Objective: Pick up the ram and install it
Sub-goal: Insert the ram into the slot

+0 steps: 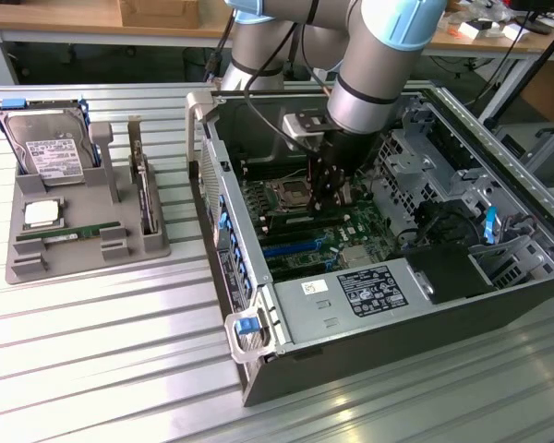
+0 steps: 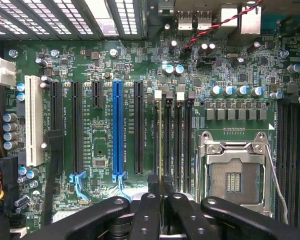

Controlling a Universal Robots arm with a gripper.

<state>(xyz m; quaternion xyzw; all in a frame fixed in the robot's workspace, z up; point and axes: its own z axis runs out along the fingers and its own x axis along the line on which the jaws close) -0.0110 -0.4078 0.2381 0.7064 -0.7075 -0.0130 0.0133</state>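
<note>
Pickup judged done: black two-finger gripper [image 2: 160, 202] clamped on the thin green ram strip [image 2: 160, 135], edge-on at the black motherboard memory slots [image 2: 178, 135]; seating unconfirmed.

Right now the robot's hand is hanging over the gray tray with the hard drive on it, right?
Not quite. The hand hangs inside the open computer case, over the green motherboard, not over the gray tray. The exterior view shows it: the tray with the hard drive on it sits apart from the hand, toward that view's left.
</note>
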